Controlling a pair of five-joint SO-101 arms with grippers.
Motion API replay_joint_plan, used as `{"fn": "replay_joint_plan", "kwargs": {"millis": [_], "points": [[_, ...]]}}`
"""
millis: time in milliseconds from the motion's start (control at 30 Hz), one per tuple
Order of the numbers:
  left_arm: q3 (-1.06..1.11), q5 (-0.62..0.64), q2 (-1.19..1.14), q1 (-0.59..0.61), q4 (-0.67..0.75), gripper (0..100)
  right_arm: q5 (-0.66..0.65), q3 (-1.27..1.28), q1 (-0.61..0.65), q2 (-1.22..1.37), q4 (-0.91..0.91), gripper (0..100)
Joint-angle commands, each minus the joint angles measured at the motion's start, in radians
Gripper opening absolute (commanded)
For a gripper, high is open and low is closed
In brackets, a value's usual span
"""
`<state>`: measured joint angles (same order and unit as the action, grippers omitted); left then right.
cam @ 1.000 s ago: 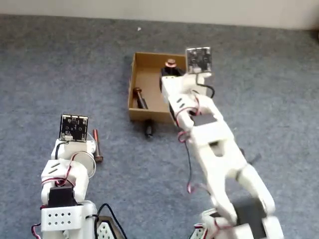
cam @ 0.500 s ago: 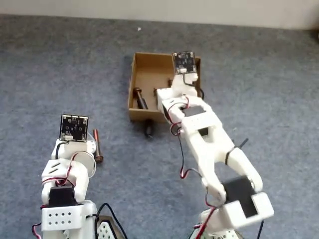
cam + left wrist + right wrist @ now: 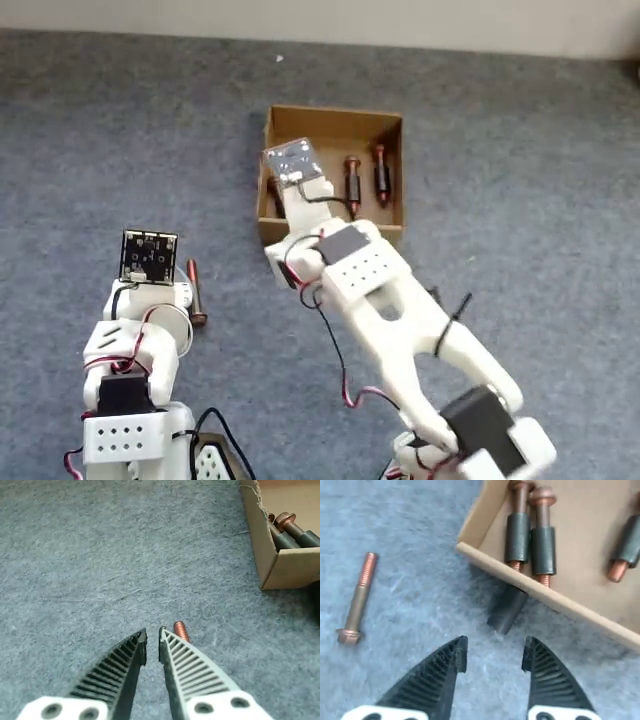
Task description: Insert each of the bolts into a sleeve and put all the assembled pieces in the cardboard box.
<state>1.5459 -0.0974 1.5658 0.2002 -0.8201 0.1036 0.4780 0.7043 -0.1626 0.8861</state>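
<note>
Cardboard box [image 3: 335, 112], upper centre of the high view, already holds several assembled pieces [image 3: 542, 530]. Left to do, by the look of it: one bare bolt [image 3: 357, 597] and one dark sleeve [image 3: 507, 611] lie on the grey worktop [image 3: 520, 180], sleeve just outside the box wall. Right claw [image 3: 492, 652] hangs spread above the sleeve, empty. Left claw [image 3: 152, 640] nearly pressed together, empty, bolt just beside it.

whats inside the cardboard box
The cardboard box holds a pair of sleeved bolts; the right wrist view shows a second pair by its wall, which an arm covers in the high view.
</note>
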Motion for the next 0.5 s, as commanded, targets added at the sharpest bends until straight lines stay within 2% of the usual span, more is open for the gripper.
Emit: {"fn": "replay_joint_plan", "kwargs": {"millis": [0, 267, 467], "points": [[-0.01, -0.009, 0.01, 0.013, 0.021, 7, 0.069, -0.156, 0.007, 0.122, 0.01, 16.6], [-0.01, -0.009, 0.01, 0.013, 0.021, 7, 0.089, -0.453, -0.008, 0.378, 0.185, 16.6], [-0.01, -0.009, 0.01, 0.013, 0.021, 7, 0.152, -0.651, -0.048, 0.562, 0.306, 16.6]]}}
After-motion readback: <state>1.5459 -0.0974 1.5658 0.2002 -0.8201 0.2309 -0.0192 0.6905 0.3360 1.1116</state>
